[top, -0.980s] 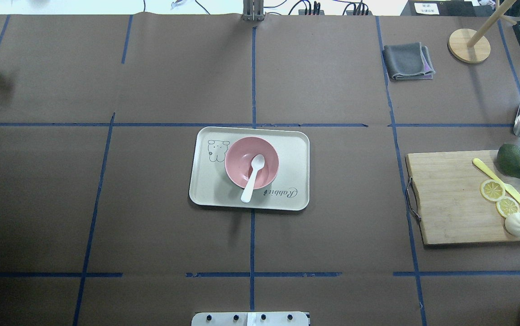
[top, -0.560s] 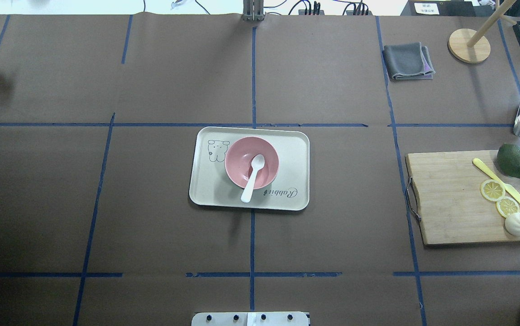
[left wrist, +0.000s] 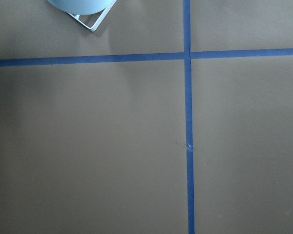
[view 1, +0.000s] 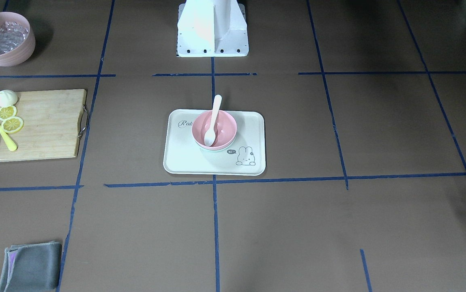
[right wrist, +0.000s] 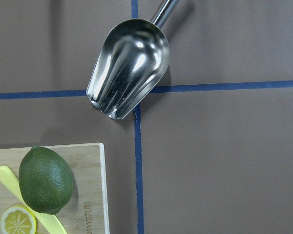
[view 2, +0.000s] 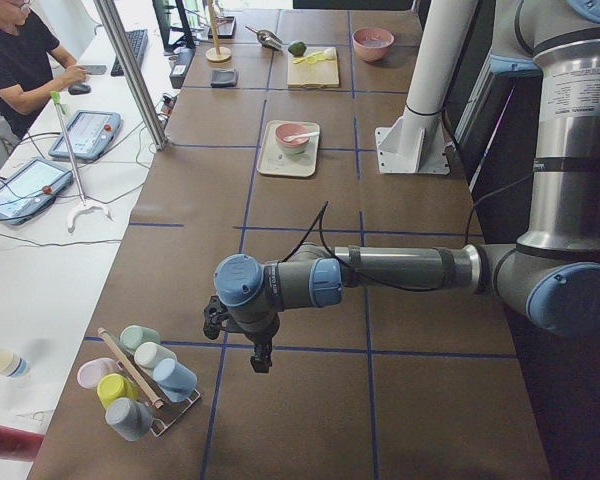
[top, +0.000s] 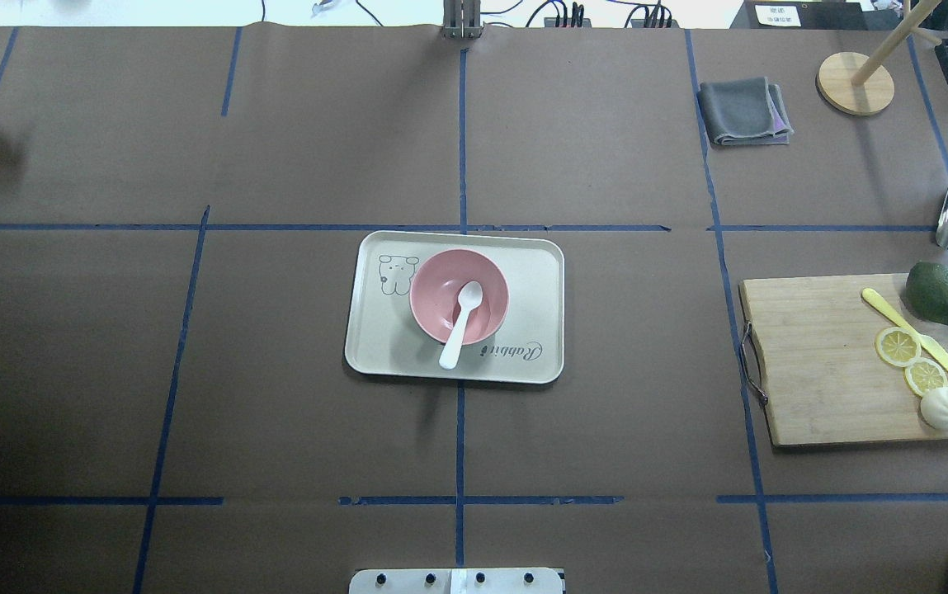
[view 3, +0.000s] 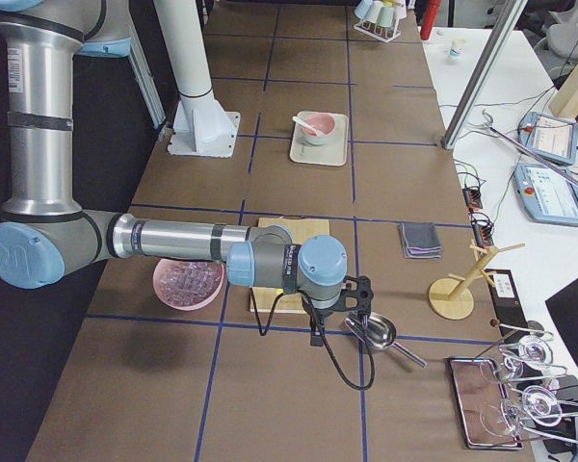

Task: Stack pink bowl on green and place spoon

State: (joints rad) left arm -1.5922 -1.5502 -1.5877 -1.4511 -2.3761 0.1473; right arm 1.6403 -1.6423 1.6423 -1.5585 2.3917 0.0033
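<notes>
**Bowls stacked, spoon in place: the risks that remain**

The pink bowl (top: 436, 289) is seated on the cream rabbit tray (top: 535, 280) at the table's middle. A thin pale green edge, taken to be the green bowl (view 1: 216, 149), can be seen under it in the front-facing view. The white spoon (top: 461, 318) lies in the pink bowl. On this evidence the task is judged complete or nearly so.

The likeliest fault is judged to be the spoon tipping out. Its handle is propped on the rim and overhangs it, so a knock to the tray or handle could lever it onto the tray. If the pink bowl is not fully nested, it could also rock.

The left gripper (view 2: 262, 360) hangs over bare table near the cup rack (view 2: 145, 380), well apart from the tray. The right gripper (view 3: 354, 306) hangs beside the metal scoop (right wrist: 129, 68), which could be clipped by a careless move. Whether either gripper is released or clenched cannot be told; nothing is seen to be carried.

The spoon's long axis runs roughly far-to-near. Its head rests low in the bowl, and its handle points toward the robot, slightly to its left.
</notes>
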